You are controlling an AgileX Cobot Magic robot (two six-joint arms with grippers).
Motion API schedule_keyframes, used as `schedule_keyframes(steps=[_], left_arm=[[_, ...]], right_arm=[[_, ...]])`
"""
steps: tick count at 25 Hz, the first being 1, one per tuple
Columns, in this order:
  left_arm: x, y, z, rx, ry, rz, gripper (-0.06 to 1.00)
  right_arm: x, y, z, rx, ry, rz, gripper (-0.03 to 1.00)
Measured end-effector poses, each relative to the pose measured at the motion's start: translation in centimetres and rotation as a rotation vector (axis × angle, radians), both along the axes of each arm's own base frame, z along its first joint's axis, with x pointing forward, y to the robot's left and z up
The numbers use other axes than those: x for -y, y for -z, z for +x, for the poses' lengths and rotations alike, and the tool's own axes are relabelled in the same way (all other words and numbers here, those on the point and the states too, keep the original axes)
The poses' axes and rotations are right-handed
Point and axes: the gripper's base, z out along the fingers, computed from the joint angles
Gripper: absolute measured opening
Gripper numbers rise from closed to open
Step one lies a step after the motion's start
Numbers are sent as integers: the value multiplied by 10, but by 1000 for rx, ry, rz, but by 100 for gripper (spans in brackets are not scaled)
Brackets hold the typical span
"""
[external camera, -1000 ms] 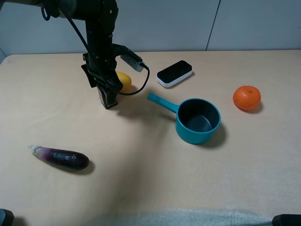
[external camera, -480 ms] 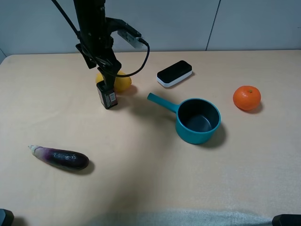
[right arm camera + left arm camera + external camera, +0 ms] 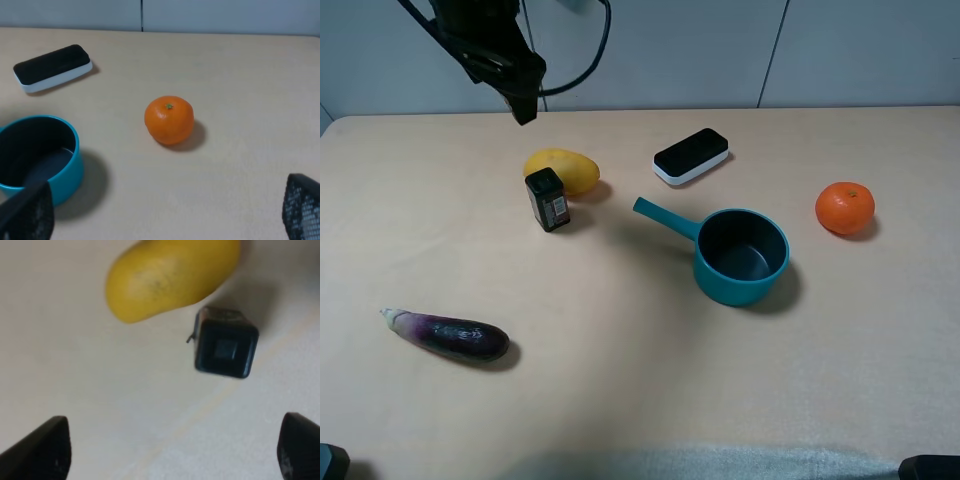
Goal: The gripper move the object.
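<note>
Black and small, the object (image 3: 548,199) stands upright on the beige desk (image 3: 620,400), its reddish-white label facing the high camera, just beside the yellow fruit (image 3: 563,170) and possibly touching it at the back; nothing grips it, so it looks like it has been set down to stand on its own base. The left wrist view looks straight down on its top face (image 3: 226,345) with the fruit (image 3: 170,275) close alongside, and the two dark fingers (image 3: 45,447) show at the picture's lower corners, far apart with only bare desk between them: the left claw (image 3: 523,105) is wide and holds nothing. That arm hangs high above the desk's far edge, well apart from the object, fingers pointing down, its cable looping out of frame. The right claw (image 3: 160,212) shows two finger pads at the corners of its own view, likewise spread and empty, looking toward the orange (image 3: 169,120), teal pot (image 3: 37,155) and black-and-white device (image 3: 52,67). An eggplant (image 3: 450,335) lies apart, nearer the front.
</note>
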Motion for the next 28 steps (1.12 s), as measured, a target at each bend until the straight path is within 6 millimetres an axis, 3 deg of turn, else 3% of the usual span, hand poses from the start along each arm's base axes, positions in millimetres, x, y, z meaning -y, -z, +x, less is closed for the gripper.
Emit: schedule_keyframes(steps=[8, 14, 20, 24, 28], left_arm=[[-38, -23, -37, 10, -56, -7, 82], [-93, -27, -82, 27, -207, -25, 82], [-146, -47, -136, 158, -428, -93, 82], [-161, -47, -169, 179, -505, -102, 82], [-165, -36, -202, 193, -518, -108, 82]], right_arm=[[0, 0, 0, 0, 0, 0, 69], [0, 0, 0, 0, 0, 0, 69], [0, 0, 0, 0, 0, 0, 69], [0, 0, 0, 0, 0, 0, 69], [0, 0, 0, 0, 0, 0, 69]])
